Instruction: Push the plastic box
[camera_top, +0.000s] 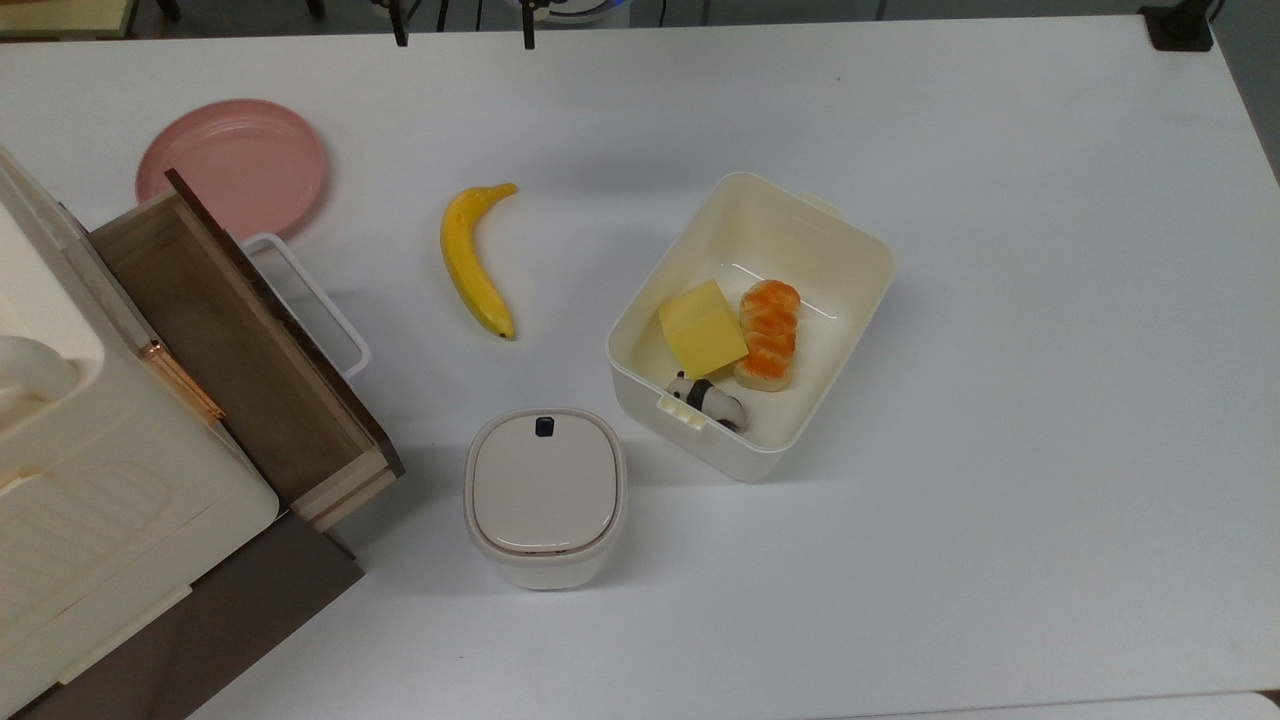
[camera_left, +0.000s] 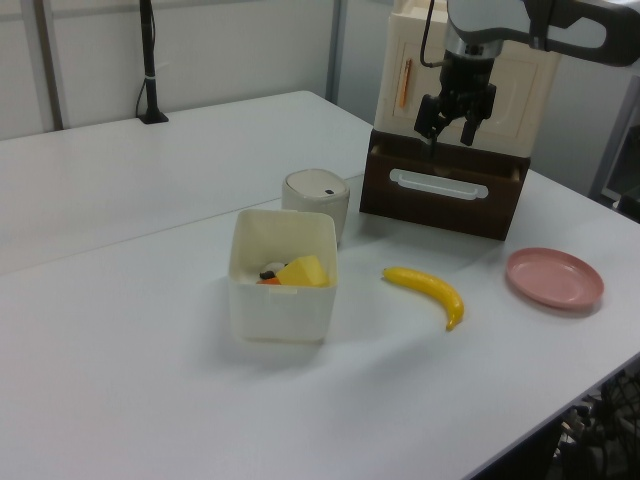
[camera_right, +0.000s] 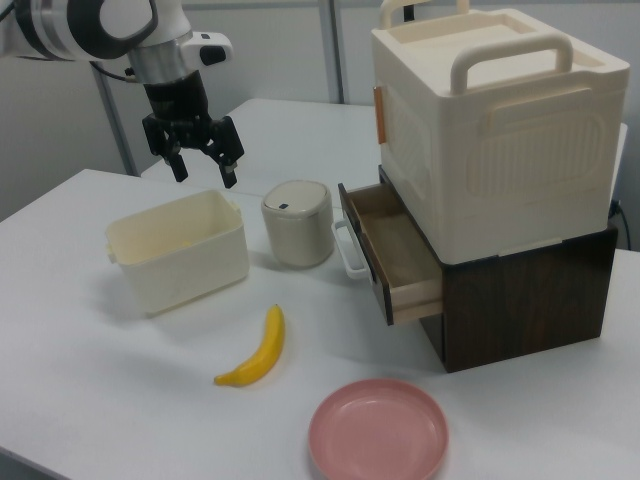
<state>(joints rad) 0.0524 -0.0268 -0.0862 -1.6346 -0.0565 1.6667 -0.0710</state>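
The plastic box (camera_top: 750, 325) sits near the middle of the white table (camera_top: 1050, 400), lidless, its long axis running diagonally in the top view. Inside it lie a yellow block (camera_top: 702, 328), an orange bread-like toy (camera_top: 770, 332) and a small panda figure (camera_top: 708, 398). Nearest its lower-left short end in the top view stands the white bin (camera_top: 545, 495) with a beige lid and black button, close to the box but apart from it. Further to the top view's left lies the banana (camera_top: 472, 262), then the open wooden drawer (camera_top: 235, 340) under the big cream crate (camera_right: 495, 125), and beyond those the pink plate (camera_top: 232, 165).

The gripper (camera_right: 197, 158) hangs in the air with its two fingers spread apart, holding nothing; in the right view it appears above and behind the box, and in the left view (camera_left: 452, 112) it stands high, in front of the crate. No contact with the box has been made, so the push looks to be at its very start.

To push well, the arm would probably need to come down beside one wall, low enough to meet the side rather than ride over the rim, and near the wall's middle so the box slides straight instead of spinning. A push toward the open table, away from the bin and banana, seems the safest line.
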